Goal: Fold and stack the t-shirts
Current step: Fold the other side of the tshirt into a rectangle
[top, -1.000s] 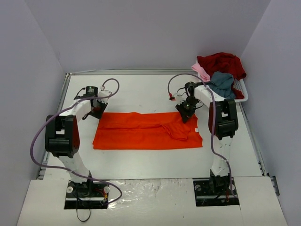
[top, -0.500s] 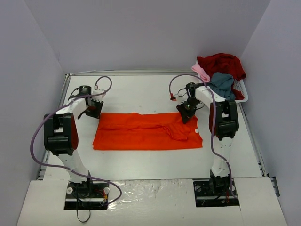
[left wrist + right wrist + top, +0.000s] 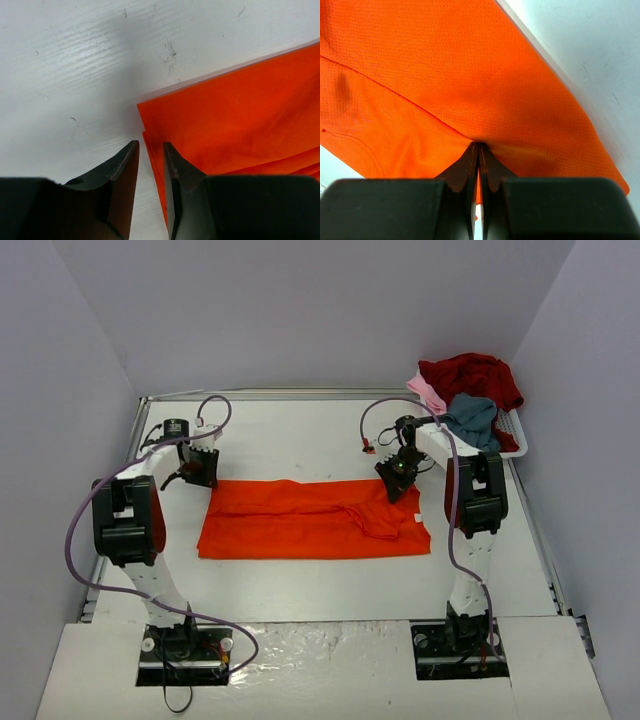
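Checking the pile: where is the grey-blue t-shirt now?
In the top view the grey-blue t-shirt lies far right, on the white basket, on the near side of the dark red t-shirt and right of the pale pink t-shirt.

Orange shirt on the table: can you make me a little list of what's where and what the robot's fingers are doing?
orange t-shirt: lying flat on the white table, folded into a long strip
left fingers: a little apart, holding nothing, by the shirt's far left corner
right fingers: shut, pinching the shirt's cloth near its far right end
basket: white, at the table's far right corner
in the basket: dark red shirt, grey-blue shirt and pink shirt, in a heap
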You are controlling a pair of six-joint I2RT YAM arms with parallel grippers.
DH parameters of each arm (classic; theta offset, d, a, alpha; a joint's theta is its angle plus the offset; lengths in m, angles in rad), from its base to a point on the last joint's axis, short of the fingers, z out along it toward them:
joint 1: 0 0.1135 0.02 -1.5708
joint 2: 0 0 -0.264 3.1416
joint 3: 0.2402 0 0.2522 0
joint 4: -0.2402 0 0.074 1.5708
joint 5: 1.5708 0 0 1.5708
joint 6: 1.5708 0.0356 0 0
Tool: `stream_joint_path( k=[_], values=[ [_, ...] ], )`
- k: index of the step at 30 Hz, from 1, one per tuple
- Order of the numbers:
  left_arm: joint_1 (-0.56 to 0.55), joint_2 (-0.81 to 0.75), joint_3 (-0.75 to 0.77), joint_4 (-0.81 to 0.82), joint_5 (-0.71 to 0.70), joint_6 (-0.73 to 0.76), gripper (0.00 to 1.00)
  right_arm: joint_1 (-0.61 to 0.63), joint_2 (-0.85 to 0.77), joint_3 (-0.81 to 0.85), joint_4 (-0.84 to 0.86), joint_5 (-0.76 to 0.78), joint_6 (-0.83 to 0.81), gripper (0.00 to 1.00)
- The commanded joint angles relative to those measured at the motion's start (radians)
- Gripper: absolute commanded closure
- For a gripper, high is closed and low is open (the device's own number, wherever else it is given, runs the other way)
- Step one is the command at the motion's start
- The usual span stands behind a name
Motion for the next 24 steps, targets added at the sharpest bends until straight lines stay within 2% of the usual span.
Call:
stream_joint_path(
  k=[1,21,24],
  values=[
    [0.02,-0.011,0.05,-0.012,0.065,-0.023,0.75,-0.006,0.101,-0.07,0.016,0.09,-0.022,1.0],
    [0.024,0.055,0.091,-0.006,0.105,-0.028,0.75,-0.006,0.119,-0.087,0.022,0.11,-0.022,1.0],
    [0.024,0.049,0.086,-0.005,0.105,-0.025,0.79,-0.006,0.122,-0.089,0.022,0.113,-0.025,1.0]
  ],
)
